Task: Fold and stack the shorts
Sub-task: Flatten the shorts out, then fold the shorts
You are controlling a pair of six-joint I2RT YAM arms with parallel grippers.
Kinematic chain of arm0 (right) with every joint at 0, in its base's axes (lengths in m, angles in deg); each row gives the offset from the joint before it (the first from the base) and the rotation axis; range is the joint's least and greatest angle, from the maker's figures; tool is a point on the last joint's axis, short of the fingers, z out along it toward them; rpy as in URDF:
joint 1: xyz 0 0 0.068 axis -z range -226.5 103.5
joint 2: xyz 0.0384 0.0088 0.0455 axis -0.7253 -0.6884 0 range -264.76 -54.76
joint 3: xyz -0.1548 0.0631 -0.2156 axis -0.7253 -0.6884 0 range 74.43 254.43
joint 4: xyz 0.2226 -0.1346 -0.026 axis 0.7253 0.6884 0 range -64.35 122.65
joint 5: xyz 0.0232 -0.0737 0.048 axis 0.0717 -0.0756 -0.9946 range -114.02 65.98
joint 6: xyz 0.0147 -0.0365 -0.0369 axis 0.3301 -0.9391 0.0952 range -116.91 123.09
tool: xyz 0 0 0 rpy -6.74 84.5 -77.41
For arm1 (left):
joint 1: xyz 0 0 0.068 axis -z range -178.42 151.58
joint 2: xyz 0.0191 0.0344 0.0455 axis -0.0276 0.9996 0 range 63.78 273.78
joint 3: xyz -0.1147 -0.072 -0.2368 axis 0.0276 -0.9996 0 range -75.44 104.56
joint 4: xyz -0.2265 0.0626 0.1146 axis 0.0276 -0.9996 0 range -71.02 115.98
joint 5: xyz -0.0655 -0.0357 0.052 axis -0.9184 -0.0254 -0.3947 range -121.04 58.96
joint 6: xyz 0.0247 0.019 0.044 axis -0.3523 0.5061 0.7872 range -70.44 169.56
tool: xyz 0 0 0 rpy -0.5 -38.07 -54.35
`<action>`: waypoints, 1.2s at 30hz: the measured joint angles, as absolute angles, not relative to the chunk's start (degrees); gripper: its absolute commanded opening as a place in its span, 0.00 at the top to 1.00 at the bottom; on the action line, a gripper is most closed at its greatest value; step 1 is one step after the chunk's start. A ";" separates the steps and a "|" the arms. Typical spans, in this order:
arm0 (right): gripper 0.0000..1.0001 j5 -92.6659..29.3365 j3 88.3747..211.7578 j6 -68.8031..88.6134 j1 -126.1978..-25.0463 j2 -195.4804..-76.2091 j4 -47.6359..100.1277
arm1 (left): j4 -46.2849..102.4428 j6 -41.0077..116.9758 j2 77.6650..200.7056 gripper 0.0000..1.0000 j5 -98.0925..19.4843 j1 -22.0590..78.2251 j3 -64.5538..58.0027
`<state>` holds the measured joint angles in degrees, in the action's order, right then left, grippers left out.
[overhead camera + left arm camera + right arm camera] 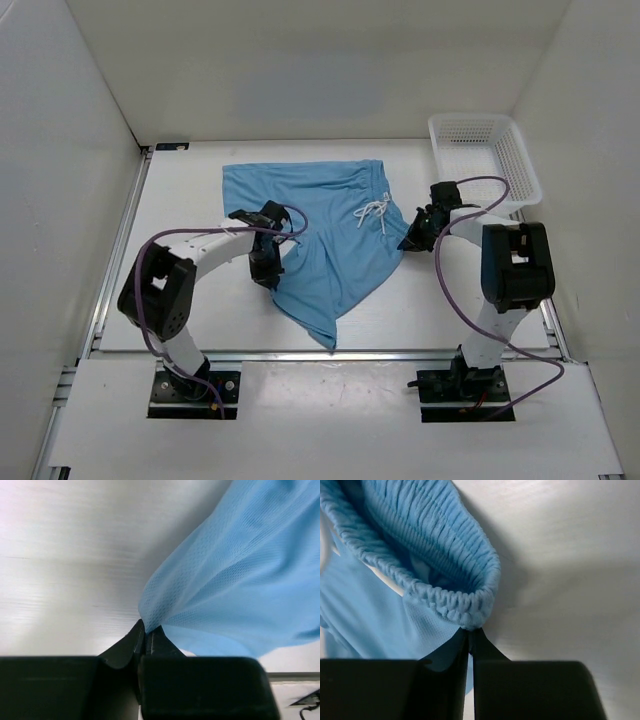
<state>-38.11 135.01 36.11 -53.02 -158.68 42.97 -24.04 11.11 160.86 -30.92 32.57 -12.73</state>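
Watching remotely, I see the shorts (335, 225) spread across the middle of the table (430, 310), the left gripper (146, 631) pinched tight on their thin fabric edge at 8 o'clock and the right gripper (470, 632) clamped on the gathered waistband (447, 605) corner at 3 o'clock of the garment.

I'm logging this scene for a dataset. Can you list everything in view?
shorts: one, light blue, mid-table
drawstring: one, white, at the shorts' waistband
basket: one, white, far right corner of the table
table: one, white, under everything
cables: two, purple, looping along the arms
arms: two, white and black, bases at the near edge
left tool: one, black, shut on a plain edge of the shorts
right tool: one, black, shut on the gathered waistband
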 measured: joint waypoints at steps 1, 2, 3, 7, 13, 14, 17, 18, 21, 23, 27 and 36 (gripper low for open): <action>1.00 -38.26 135.45 36.48 -53.26 -159.40 42.93 | -24.72 11.70 160.14 0.90 -30.57 31.71 -12.03; 1.00 -38.24 135.77 36.78 -53.37 -159.73 42.95 | -25.53 12.51 159.50 0.90 -30.35 30.62 -10.96; 1.00 -37.85 135.86 37.02 -53.39 -159.73 42.93 | -26.30 13.49 159.13 0.90 -30.18 29.42 -9.71; 1.00 -35.38 134.96 37.83 -53.81 -158.11 42.97 | -27.69 17.38 159.02 0.90 -29.37 23.15 -5.86; 1.00 -32.60 131.14 40.21 -55.01 -152.63 43.65 | -29.44 21.03 166.67 0.61 -28.39 12.72 2.51; 1.00 -32.21 131.07 40.41 -55.36 -152.39 43.69 | -29.22 21.60 168.29 0.32 -28.43 11.89 3.69; 1.00 -31.58 131.07 40.63 -56.19 -152.30 43.98 | -29.03 22.43 170.98 0.00 -28.52 10.62 4.85; 1.00 -31.40 131.07 40.61 -56.28 -152.30 44.24 | -29.33 22.47 170.89 0.00 -28.54 10.56 4.67; 1.00 -30.96 131.10 40.56 -56.28 -152.30 45.09 | -29.33 22.21 167.00 0.00 -28.65 10.60 2.03; 1.00 -30.57 131.10 40.48 -56.28 -152.30 45.49 | -29.07 21.14 160.79 0.02 -28.91 11.21 -2.61; 1.00 -29.96 131.12 40.19 -56.28 -152.30 45.86 | -28.20 16.37 144.18 0.06 -33.28 15.06 -16.40; 1.00 -29.48 131.14 39.97 -56.28 -152.30 46.71 | -26.78 0.31 134.17 0.08 -42.79 29.20 -34.50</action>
<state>-29.48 131.14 39.97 -56.28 -152.30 46.71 -26.78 0.31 134.17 -42.79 29.20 -34.50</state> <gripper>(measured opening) 0.011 0.922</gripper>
